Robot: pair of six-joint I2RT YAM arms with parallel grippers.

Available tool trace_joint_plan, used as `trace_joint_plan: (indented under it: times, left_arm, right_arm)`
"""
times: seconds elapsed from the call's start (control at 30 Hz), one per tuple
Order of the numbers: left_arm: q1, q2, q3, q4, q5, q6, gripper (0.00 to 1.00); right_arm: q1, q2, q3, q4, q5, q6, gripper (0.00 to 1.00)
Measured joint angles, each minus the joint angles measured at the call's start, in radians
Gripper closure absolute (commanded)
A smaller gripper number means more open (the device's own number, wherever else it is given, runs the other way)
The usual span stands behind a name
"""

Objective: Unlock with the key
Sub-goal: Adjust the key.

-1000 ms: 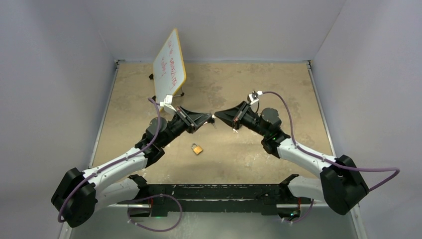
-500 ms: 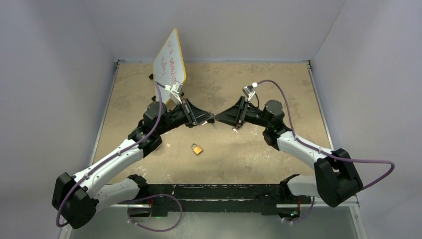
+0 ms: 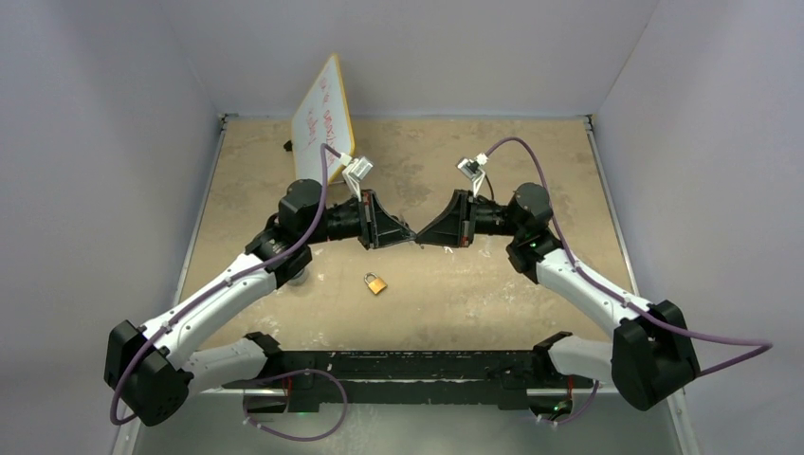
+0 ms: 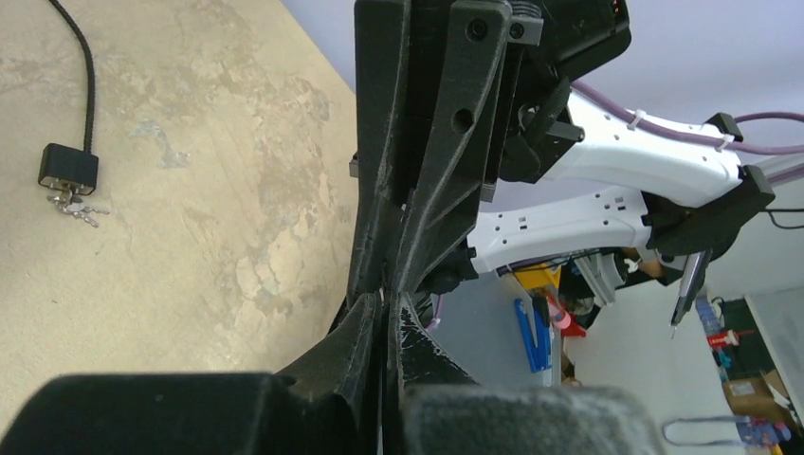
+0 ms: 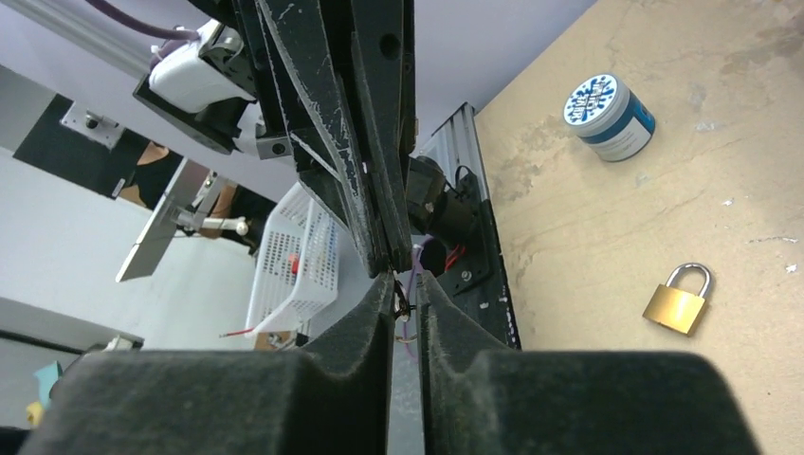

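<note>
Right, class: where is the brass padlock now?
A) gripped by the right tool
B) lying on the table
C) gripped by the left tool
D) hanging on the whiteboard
B: the brass padlock lies by itself on the table, nearer the arm bases than the spot where the left tool and right tool face each other tip to tip.

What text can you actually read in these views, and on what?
Nothing legible enough to quote.
Red handwriting on the whiteboard: too small and slanted to read.
Blue-and-white print on the jar: blurred, unreadable.
No marking visible on the brass padlock.
No marking visible on the black padlock.
</note>
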Motion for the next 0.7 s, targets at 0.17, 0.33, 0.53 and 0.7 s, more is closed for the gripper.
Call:
trace_joint_plan:
  times: [0.17, 0.33, 0.53, 0.7]
  left_arm:
    - [0.0, 0.008, 0.0, -0.002, 0.032, 0.018, 1.0]
    - [0.0, 0.008, 0.0, 0.0, 0.039, 0.023, 1.0]
    - [0.0, 0.008, 0.0, -0.006, -0.024, 0.001, 0.43]
    - [0.0, -0.006, 0.0, -0.127, -0.245, -0.052, 0.33]
  right_arm:
    - [0.002, -0.004, 0.0, -0.01, -0.029, -0.012, 1.0]
    - [0.002, -0.004, 0.0, 0.001, -0.042, -0.004, 1.0]
    - [0.003, -0.012, -0.012, 0.013, -0.026, 0.007, 1.0]
    - [0.006, -0.036, -0.085, -0.011, 0.054, 0.007, 1.0]
